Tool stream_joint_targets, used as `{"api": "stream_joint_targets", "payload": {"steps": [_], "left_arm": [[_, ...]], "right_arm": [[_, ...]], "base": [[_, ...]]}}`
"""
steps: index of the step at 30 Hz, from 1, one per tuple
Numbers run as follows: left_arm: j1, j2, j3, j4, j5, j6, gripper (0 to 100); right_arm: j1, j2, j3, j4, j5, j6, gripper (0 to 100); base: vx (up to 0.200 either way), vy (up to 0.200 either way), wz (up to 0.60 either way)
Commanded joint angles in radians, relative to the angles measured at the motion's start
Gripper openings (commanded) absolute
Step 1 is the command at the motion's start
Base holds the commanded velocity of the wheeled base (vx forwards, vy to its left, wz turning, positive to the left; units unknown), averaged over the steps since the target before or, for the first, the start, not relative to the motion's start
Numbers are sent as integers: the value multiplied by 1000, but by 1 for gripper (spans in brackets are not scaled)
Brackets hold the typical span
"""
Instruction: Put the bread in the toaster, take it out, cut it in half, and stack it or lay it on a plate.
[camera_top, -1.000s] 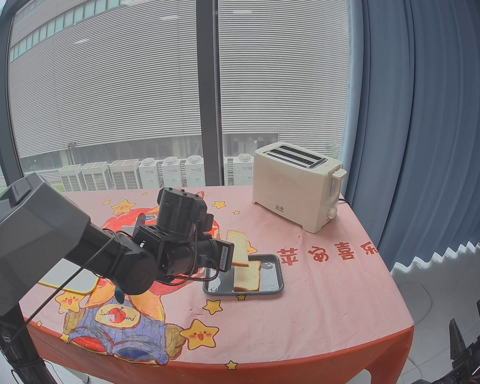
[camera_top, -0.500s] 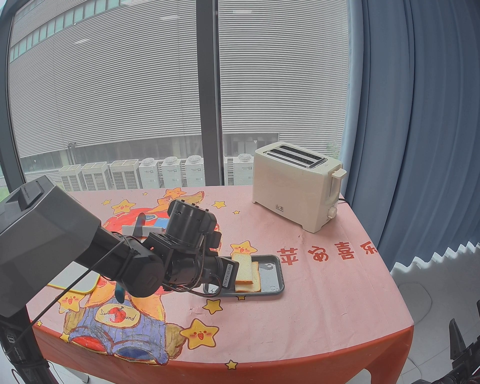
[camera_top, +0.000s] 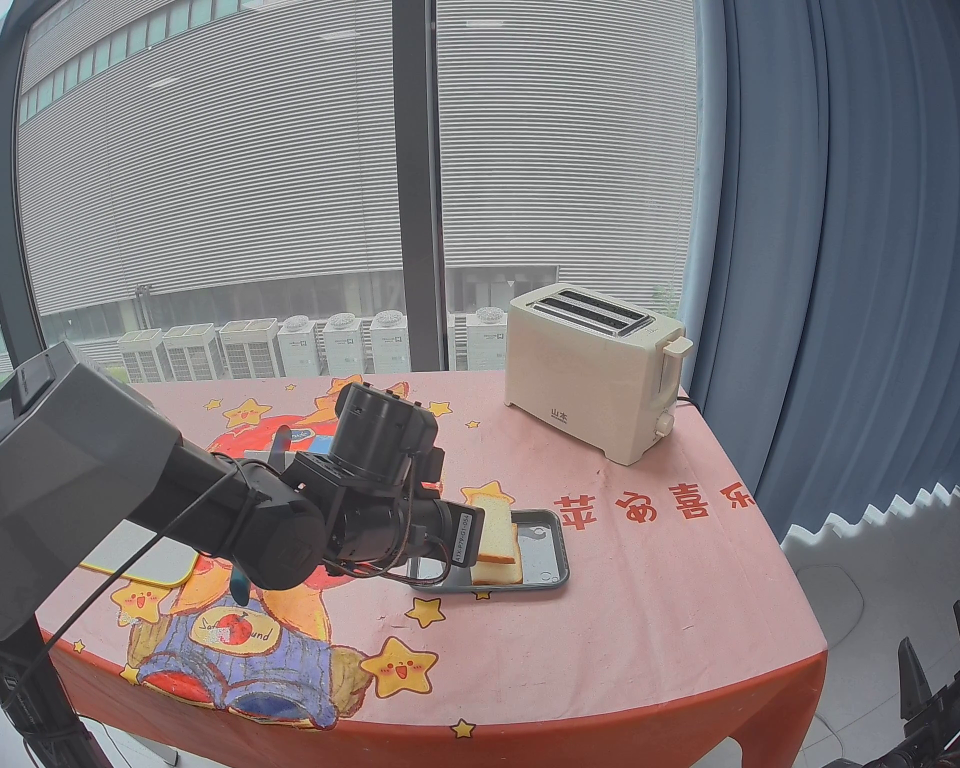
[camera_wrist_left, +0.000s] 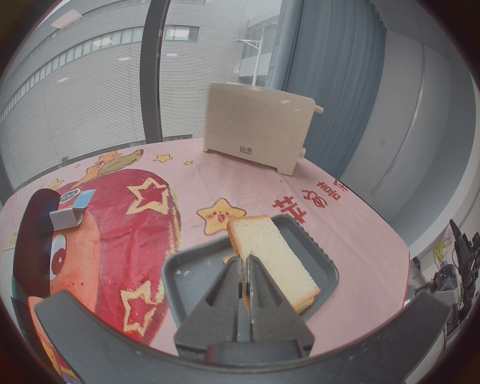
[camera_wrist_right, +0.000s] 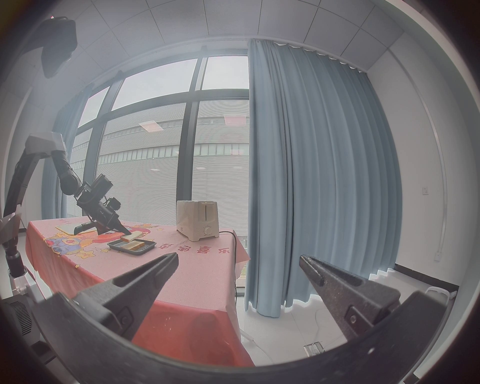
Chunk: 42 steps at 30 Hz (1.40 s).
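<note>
Left gripper (camera_wrist_left: 245, 264): pinching one edge of the upper bread slice (camera_wrist_left: 272, 252), fingers nearly meeting.
Upper bread slice: hanging tilted at the fingertips – the pinched edge is riding high and the long axis is sloping down and away from the gripper.
Lower bread slice (camera_top: 497, 573): lying flat just beneath the gripper tips, inside the grey tray (camera_wrist_left: 195, 280).
Surface: a pink cartoon tablecloth (camera_top: 620, 610) is covering the table.
Room: a window (camera_top: 220, 180) and a blue curtain (camera_top: 840, 250) are standing beyond.
Ahead of the gripper: the cream toaster (camera_top: 592, 372) is sitting well apart, slots upward.
Right gripper (camera_wrist_right: 239, 259): hanging off the table's side – fingers spread wide, holding nothing.
</note>
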Motion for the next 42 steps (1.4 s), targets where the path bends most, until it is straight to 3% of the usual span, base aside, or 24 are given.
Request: {"api": "stream_joint_targets", "payload": {"steps": [1,6,7,24,35,42], "left_arm": [[-10,-4,1,12,10,-2,0],[-8,-3,-4,14,18,-18,0],[-8,-3,-4,14,18,-18,100],[7,-26,41,4,19,-16,100],[82,-89,61,9,18,-13,100],[84,-76,95,3,18,-15,100]], "right_arm": [[0,-16,17,0,1,-1,100],[0,-16,17,0,0,-1,100],[0,-16,17,0,0,0,100],[0,-16,17,0,1,-1,100],[0,-16,17,0,0,-1,100],[0,-16,17,0,0,0,100]], "base": [[0,0,0],[0,0,0],[0,0,0],[0,0,0],[0,0,0],[0,0,0]]}}
